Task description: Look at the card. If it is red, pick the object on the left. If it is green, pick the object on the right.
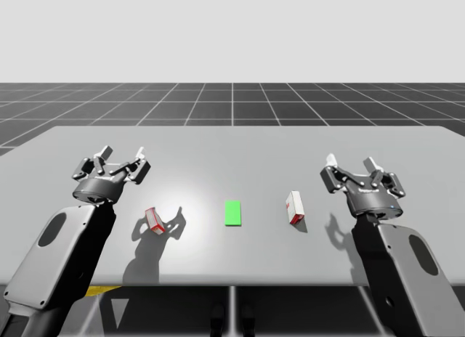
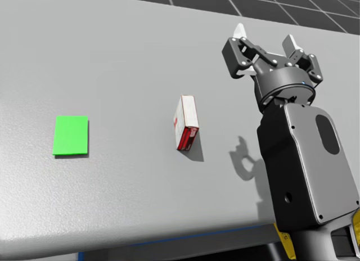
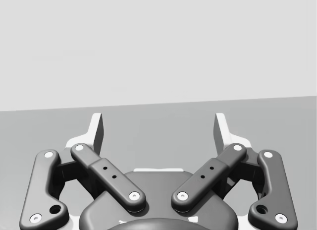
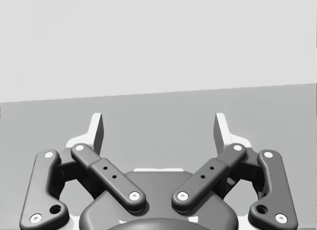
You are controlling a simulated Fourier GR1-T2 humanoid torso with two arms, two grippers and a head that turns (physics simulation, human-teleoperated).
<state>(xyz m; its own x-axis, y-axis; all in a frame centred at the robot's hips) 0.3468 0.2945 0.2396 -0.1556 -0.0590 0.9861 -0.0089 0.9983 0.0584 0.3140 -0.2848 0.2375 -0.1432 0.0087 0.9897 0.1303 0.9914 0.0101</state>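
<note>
Right wrist view: the fingers (image 4: 97, 128) of the right gripper (image 4: 158, 131) are found spread wide and empty, as for an approach; the left gripper (image 3: 158, 131) likewise. The card (image 2: 71, 135), laid midway along the near edge of the worktop (image 2: 112, 47) as cue, is green. The red-and-white box (image 2: 187, 130) lying between it and the right gripper is therefore judged the target.

A grey surface (image 1: 240, 152) is seen with a green card (image 1: 232, 213) laid flat on it. The left box (image 1: 154, 220), red and white, is set apart to the card's left. The right box (image 1: 294, 208), likewise coloured, is set apart to its right.
</note>
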